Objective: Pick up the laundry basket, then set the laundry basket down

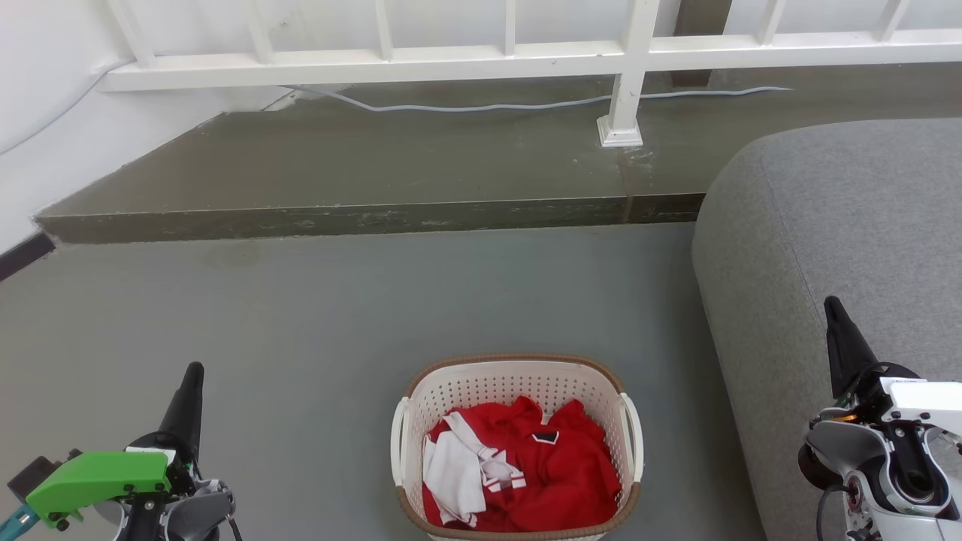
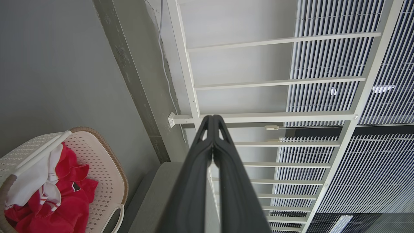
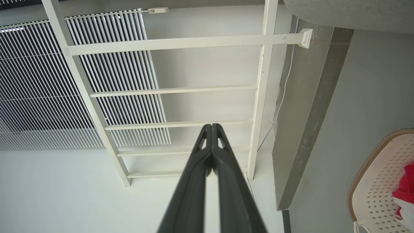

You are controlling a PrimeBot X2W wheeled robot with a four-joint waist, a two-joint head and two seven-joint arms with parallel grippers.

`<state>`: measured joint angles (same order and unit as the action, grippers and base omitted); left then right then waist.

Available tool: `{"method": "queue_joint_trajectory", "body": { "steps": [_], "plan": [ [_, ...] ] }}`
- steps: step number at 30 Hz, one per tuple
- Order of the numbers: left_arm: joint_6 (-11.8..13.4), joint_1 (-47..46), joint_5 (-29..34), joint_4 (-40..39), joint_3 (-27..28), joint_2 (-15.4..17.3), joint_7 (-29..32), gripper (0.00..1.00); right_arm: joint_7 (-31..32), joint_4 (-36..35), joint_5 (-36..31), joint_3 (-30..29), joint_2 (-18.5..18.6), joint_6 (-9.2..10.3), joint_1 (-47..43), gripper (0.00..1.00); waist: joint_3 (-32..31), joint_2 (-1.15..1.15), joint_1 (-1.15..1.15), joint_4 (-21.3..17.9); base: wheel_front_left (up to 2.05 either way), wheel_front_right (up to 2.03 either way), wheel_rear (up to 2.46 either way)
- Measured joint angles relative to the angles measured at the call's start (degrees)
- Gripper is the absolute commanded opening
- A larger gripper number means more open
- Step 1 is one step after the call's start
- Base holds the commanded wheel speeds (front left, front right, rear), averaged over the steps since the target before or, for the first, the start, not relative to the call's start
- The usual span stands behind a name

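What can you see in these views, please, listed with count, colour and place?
basket: one, cream with brown rim, on the floor at bottom centre, left of the sofa
clothes: a heap, red and white, inside the basket; count unclear
sofa: one, grey, at right
floor: grey, around the basket
step: one, dark grey, raised beyond the floor
railing: one, white, standing on the step
cable: one, pale grey, lying on the step under the railing
blinds: white slats, behind the railing
green cover: one, on the left wrist
left fingers: two, dark, shut, lower left
right fingers: two, dark, shut, lower right
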<state>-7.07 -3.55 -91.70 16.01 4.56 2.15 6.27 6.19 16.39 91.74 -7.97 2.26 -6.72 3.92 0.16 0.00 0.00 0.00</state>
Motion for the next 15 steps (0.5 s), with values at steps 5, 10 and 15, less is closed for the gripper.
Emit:
{"method": "queue_joint_trajectory", "body": {
  "steps": [5, 10, 15],
  "plan": [
    [0.0, 0.0, 0.0, 0.0, 0.0, 0.0, 0.0, 0.00, 0.0, 0.0, 0.0, 0.0, 0.0, 0.00, 0.0, 0.00, 0.0, 0.00, 0.00, 0.0, 0.00, 0.00, 0.00],
    [0.0, 0.0, 0.0, -0.1, 0.0, 0.0, 0.0, 0.00, 0.0, 0.0, 0.0, 0.0, 0.0, 0.00, 0.0, 0.00, 0.0, 0.00, 0.00, 0.0, 0.00, 0.00, 0.00],
    [0.0, 0.0, 0.0, -0.1, 0.0, 0.0, 0.0, 0.00, 0.0, 0.0, 0.0, 0.0, 0.0, 0.00, 0.0, 0.00, 0.0, 0.00, 0.00, 0.0, 0.00, 0.00, 0.00]
  ]
}}
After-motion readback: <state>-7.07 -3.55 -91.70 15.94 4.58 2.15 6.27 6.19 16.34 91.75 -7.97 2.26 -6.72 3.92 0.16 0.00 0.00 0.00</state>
